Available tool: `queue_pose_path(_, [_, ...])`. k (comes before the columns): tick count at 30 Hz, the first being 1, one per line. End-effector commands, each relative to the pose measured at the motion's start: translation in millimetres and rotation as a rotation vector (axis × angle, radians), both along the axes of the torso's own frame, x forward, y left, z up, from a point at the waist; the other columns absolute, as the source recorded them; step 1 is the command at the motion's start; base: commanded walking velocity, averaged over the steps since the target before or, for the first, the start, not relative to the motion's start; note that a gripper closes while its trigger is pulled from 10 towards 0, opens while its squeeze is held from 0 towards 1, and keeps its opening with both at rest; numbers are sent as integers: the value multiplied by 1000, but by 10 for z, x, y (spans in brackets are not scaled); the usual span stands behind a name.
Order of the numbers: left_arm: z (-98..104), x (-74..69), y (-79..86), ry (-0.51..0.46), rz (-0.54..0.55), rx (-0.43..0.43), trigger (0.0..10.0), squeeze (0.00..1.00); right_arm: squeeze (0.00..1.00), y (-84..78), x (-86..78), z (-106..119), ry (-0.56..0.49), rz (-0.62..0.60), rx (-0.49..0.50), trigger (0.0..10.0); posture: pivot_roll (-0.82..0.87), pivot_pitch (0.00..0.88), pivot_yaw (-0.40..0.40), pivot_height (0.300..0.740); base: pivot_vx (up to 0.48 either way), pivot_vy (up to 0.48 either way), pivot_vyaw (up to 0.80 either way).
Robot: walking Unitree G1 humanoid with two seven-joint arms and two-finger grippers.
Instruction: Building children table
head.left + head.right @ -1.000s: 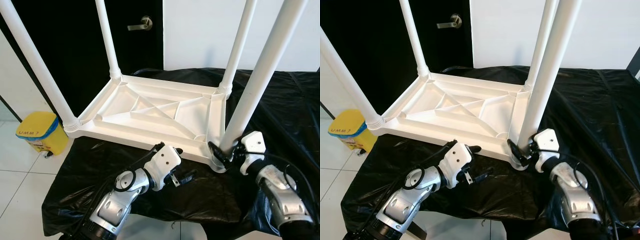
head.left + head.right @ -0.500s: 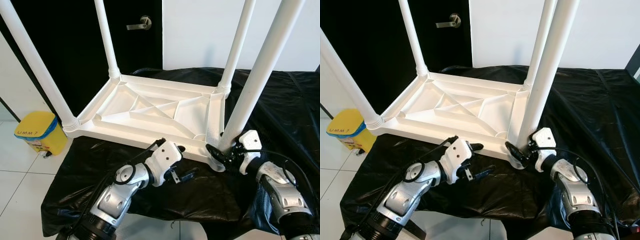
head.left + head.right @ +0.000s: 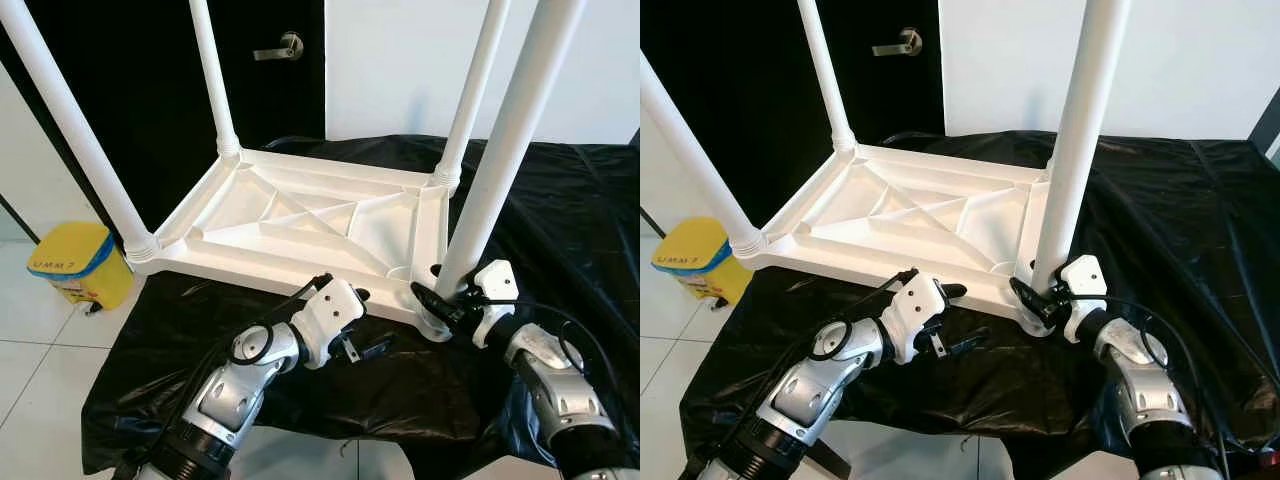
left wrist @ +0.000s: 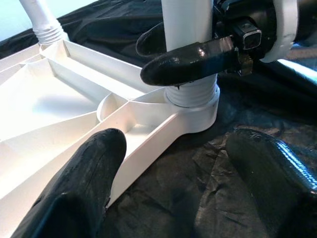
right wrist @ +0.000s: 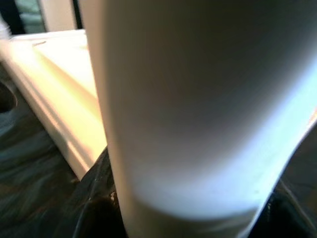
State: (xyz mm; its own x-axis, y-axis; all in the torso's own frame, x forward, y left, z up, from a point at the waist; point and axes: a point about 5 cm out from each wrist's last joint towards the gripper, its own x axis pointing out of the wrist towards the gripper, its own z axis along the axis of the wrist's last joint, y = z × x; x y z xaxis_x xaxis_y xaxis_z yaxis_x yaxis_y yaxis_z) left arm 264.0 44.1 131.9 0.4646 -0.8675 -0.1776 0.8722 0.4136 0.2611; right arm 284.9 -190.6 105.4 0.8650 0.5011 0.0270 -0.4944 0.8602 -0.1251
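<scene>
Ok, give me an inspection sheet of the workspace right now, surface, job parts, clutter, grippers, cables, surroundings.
Surface: black plastic sheet, wrinkled, draped over the work surface.
Job's things: white tabletop lying upside down, ribs up; four white legs standing in its corners, including the near right leg.
Clutter: nothing seen.
Grippers: right gripper closed around the near right leg's base; left gripper open at the tabletop's near edge, one finger at the rim, the other over the sheet.
Cables: black cables looped along both forearms.
Surroundings: black door with a lever handle, white wall, yellow bin on the tiled floor.
</scene>
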Motion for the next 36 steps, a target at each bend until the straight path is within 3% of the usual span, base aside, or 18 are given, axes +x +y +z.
queue_pose_path(1, [-1, 72, 42, -32, 104, -2, 10000, 0, 0, 40, -46, -126, 60, -20, 18, 10000, -170, 2, 11, 740, 0, 0, 0])
queue_pose_path(6, [4, 72, 31, -64, 110, 3, 10000, 0, 0, 33, -37, -150, 62, -104, 25, 10000, -172, 0, 8, 740, 0, 0, 0])
queue_pose_path(9, [6, 93, 32, -73, 113, 5, 10000, 0, 0, -10, 0, -176, 75, -272, 64, 10000, -173, 0, 6, 740, 0, 0, 0])
queue_pose_path(12, [11, 106, 36, -75, 115, 4, 10000, 0, 0, 1, 5, -188, 89, -321, 87, 10000, -173, 0, 7, 740, 0, 0, 0])
queue_pose_path(14, [25, 118, 39, -83, 116, 2, 10000, 0, 0, 37, 13, -203, 101, -484, 118, 10000, -176, 0, 5, 740, 0, 0, 0])
queue_pose_path(18, [31, 118, 40, -87, 116, -1, 10000, 0, 0, 76, 6, -204, 108, -611, 139, 10000, -178, 0, 4, 740, 0, 0, 0])
queue_pose_path(20, [26, 103, 37, -87, 116, -4, 10000, 0, 0, 208, -18, -201, 110, -689, 179, 10000, -174, 0, 0, 740, 0, 0, 0])
queue_pose_path(24, [15, 81, 33, -84, 116, -7, 10000, 0, 0, 365, -42, -187, 103, -699, 192, 10000, -171, 0, -4, 740, 0, 0, 0])
queue_pose_path(29, [5, 70, 30, -79, 115, -9, 10000, 0, 0, 352, -35, -136, 75, -689, 186, 10000, -169, 0, -7, 740, 0, 0, 0])
queue_pose_path(30, [0, 65, 30, -80, 113, -7, 10000, 0, 39, 353, -28, -70, 38, -646, 187, 10000, -169, 0, -7, 740, 0, 0, 0])
queue_pose_path(31, [-1, 63, 29, -80, 113, -6, 10000, 0, 1000, 359, -27, -35, 17, -614, 194, 10000, -169, 0, -6, 740, 0, 0, 0])
queue_pose_path(36, [-2, 59, 23, -80, 112, -8, 10000, 0, 1000, 340, -35, 36, -31, -561, 189, 10000, -169, 0, -8, 740, 0, 0, 0])
